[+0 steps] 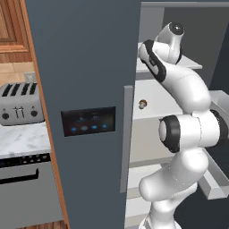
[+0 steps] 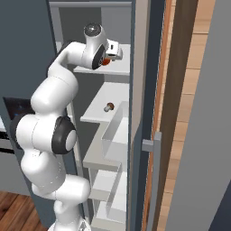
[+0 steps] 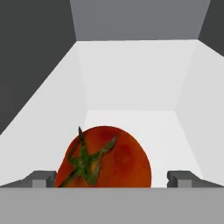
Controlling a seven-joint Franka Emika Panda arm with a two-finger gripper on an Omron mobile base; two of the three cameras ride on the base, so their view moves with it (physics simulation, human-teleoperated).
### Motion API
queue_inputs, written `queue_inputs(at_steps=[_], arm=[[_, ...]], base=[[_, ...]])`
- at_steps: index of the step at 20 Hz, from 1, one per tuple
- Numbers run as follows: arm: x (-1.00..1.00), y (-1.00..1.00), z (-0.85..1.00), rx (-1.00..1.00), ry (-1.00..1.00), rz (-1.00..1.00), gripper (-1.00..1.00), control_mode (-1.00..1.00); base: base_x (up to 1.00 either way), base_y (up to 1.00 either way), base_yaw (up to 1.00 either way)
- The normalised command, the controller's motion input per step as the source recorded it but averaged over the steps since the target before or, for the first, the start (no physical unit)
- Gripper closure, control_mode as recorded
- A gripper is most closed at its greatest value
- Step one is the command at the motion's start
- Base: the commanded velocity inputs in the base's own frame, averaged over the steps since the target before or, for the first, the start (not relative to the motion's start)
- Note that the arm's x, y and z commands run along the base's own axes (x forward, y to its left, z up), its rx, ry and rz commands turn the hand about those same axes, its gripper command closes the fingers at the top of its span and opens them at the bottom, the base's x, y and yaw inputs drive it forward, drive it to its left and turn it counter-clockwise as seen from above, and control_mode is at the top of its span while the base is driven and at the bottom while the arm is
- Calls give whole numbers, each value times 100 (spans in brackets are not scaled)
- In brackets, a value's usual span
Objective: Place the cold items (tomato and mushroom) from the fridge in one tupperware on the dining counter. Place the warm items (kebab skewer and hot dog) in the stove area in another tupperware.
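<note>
Right in front of the hand camera sits the tomato [image 3: 107, 156], on a white upper shelf inside the fridge [image 1: 85, 67]. It lies between the fingers [image 3: 43, 178] but off-centre, close to the left tip and well clear of the right one. The gripper [image 3: 113, 179] stands wide open, holding nothing. Being round, the tomato has no long axis to line up with; I'd judge a small shift toward the left tip would centre it before closing. One shelf lower lies the mushroom [image 2: 108, 107].
</note>
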Motion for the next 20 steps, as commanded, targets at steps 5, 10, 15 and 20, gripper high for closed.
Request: queue_inputs(at_steps=[5,10,15,20], arm=[[0,0,-21,4,1,0,100,-100],[0,0,-22,5,0,1,100,-100],[0,0,-2,0,-1,1,100,-100],[-20,0,0,0,-16,0,100,-100]], base=[[0,0,0],[0,0,0],[0,0,0],[0,0,0]])
